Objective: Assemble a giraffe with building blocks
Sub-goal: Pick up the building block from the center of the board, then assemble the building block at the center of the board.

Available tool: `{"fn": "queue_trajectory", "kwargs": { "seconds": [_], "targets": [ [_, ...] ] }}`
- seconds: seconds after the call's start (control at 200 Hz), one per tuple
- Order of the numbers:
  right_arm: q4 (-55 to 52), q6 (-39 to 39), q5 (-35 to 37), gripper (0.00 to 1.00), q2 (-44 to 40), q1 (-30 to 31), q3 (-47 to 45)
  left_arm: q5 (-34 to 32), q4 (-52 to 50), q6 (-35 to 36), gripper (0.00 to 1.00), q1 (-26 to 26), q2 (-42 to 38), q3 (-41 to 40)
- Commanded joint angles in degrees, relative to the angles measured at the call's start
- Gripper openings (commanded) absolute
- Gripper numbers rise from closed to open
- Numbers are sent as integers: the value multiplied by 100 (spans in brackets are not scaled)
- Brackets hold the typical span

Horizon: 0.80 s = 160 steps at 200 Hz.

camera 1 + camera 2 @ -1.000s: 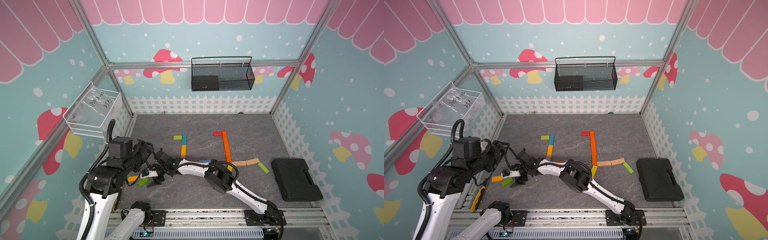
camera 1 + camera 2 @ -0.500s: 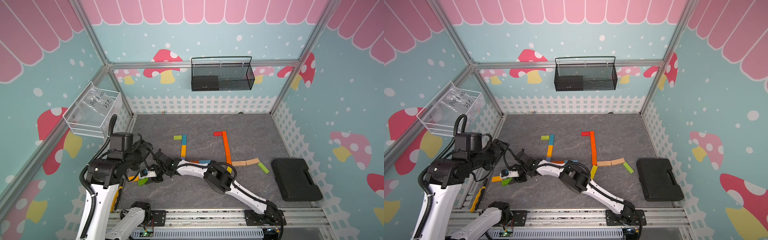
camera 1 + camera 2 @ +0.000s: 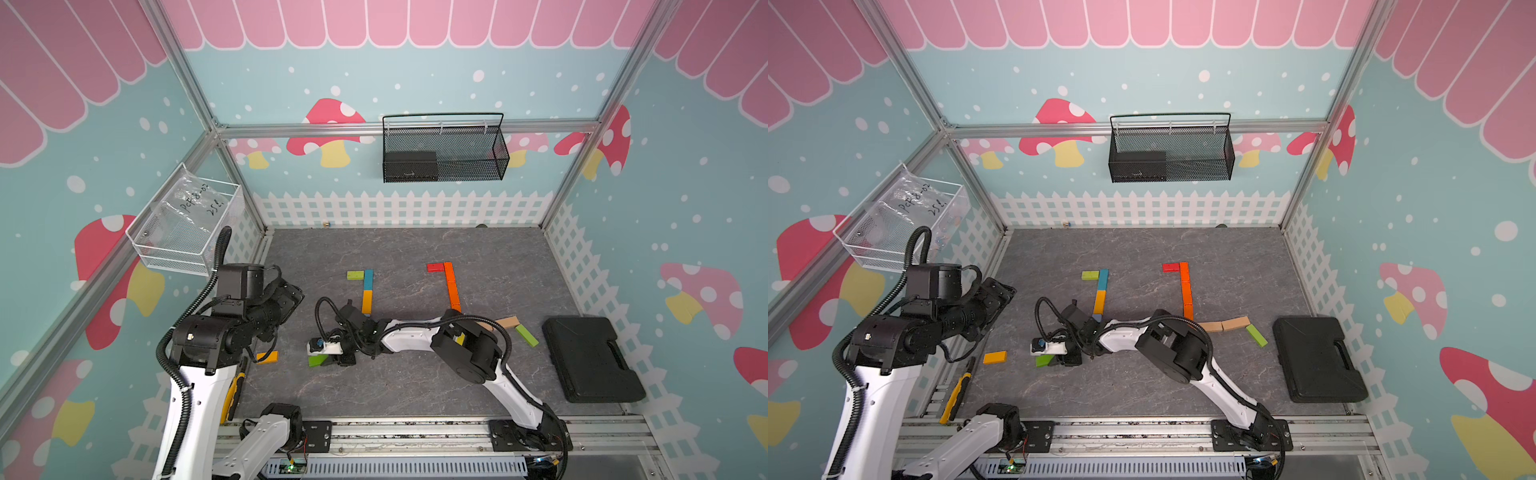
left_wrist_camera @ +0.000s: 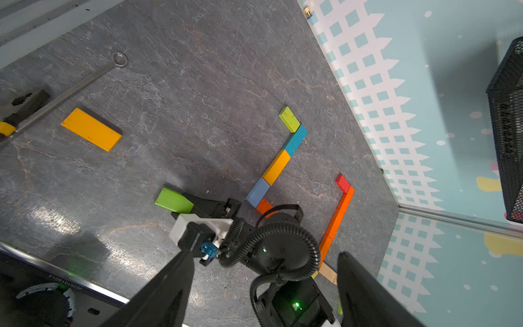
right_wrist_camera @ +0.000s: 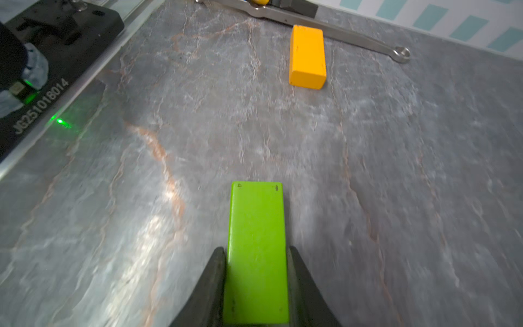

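In both top views the right gripper (image 3: 332,360) lies low on the mat (image 3: 374,395). Its jaws are closed on one end of a green block (image 3: 316,360) near the mat's front left. A yellow block (image 3: 267,356) lies loose nearby, toward the left edge. Bare mat runs from there to the front rail, and behind the built rows to the fence (image 3: 399,208). The blue-and-yellow row (image 3: 367,291) and the orange row (image 3: 452,286) stand well apart. Tan blocks (image 3: 507,322) lie near a shut black case (image 3: 590,357) at the right edge. The left gripper (image 3: 292,296) hangs above the left edge. A mesh basket (image 3: 473,164) on the back wall holds a dark box (image 3: 409,164). A wire basket (image 3: 166,255) on the left wall holds a clear bag (image 3: 195,199).

From the left wrist, the left gripper's jaws gape wide with nothing between them, above the right arm.

From the right wrist, the fingers (image 5: 215,271) press the green block's long sides. I cannot tell whether it touches the mat. The yellow block lies ahead, just beside a metal tool (image 5: 339,31) at the mat's edge.
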Motion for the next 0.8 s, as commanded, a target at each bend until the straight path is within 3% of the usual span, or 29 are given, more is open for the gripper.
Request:
{"fn": "queue_trajectory", "kwargs": {
  "seconds": [0.0, 0.14, 0.285, 0.571, 0.796],
  "targets": [
    [125, 401, 284, 14, -585, 37, -813, -44, -65, 130, 82, 58, -48, -96],
    [601, 1234, 805, 15, -1550, 134, -1955, 78, 87, 190, 82, 94, -96, -401],
    [776, 2444, 1889, 16, -2506, 515, -2795, 262, 381, 239, 82, 104, -204, -855],
    [414, 5894, 4529, 17, -4005, 1215, -4539, 586, 829, 587, 83, 108, -283, -1791],
    [-278, 7022, 5574, 17, -4734, 1258, -5388, 735, 1068, 649, 83, 104, -371, -2045]
  ]
}}
